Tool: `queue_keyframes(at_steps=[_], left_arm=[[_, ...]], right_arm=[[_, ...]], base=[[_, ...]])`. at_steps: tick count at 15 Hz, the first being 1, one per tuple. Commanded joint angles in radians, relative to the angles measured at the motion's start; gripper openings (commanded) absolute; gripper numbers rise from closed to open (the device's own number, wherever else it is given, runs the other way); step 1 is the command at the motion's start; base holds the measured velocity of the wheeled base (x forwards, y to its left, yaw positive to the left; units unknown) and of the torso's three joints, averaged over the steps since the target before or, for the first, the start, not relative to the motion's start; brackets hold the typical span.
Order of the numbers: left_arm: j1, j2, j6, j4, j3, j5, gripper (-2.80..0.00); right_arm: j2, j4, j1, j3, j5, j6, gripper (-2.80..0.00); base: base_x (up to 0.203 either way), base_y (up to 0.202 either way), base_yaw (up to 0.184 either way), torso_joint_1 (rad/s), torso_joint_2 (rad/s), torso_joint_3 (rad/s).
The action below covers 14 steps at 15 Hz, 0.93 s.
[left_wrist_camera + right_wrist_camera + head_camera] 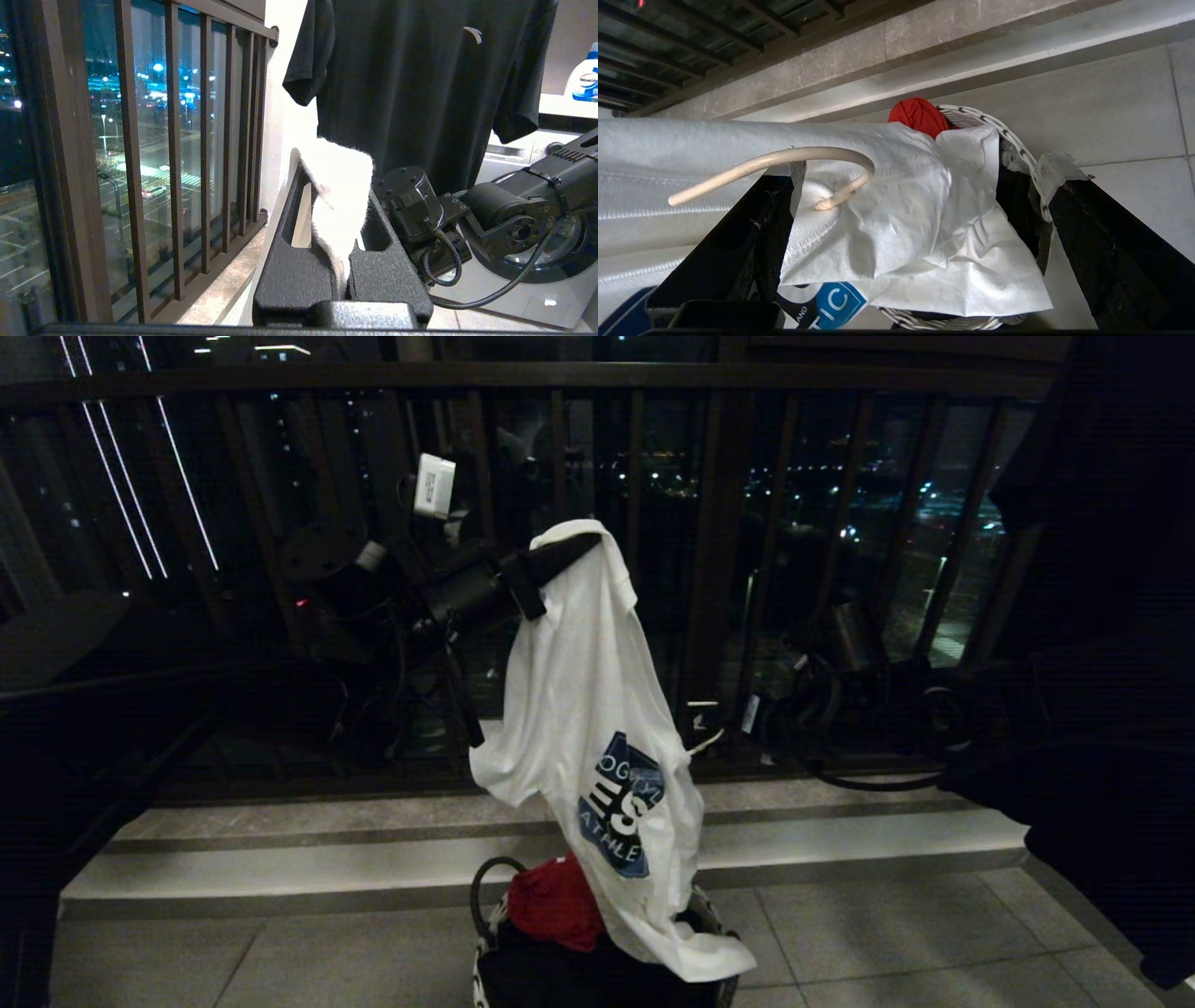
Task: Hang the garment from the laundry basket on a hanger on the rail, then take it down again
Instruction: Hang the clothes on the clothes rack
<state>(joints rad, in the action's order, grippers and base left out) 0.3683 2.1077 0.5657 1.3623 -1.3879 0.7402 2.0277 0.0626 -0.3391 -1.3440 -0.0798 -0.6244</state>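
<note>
Setting: a balcony at night.
Railing: dark vertical bars (709, 569), city lights beyond.
Floor: pale grey tiles (887, 933), a stone step (373, 859) under the bars.

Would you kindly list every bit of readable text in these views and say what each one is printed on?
"ES" and "ATHLE", cut off by folds: the chest graphic of the white T-shirt in the head view.
"IC", with "AND" beside it: the same graphic in the right wrist view.
White label on the left arm: print too small to read.
Detergent bottle in the left wrist view: brand name too blurred to read.
</note>
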Motion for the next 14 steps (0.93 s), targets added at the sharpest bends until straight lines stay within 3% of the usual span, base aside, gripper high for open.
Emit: queue_keyframes(at_steps=[1, 14], left_arm=[[0.0, 0.0, 0.003, 0.008, 0.0, 0.004, -2.8], [0.0, -0.003, 0.003, 0.009, 0.0, 0.004, -2.8]], right_arm=[[0.003, 0.002, -0.01, 0.0, -0.002, -0.022, 0.0], [0.065, 0.16, -0.056, -0.006, 0.041, -0.055, 0.0]], base=[[0.0, 0.0, 0.0, 0.0, 0.0, 0.0], [0.0, 0.0, 0.0, 0.0, 0.0, 0.0]])
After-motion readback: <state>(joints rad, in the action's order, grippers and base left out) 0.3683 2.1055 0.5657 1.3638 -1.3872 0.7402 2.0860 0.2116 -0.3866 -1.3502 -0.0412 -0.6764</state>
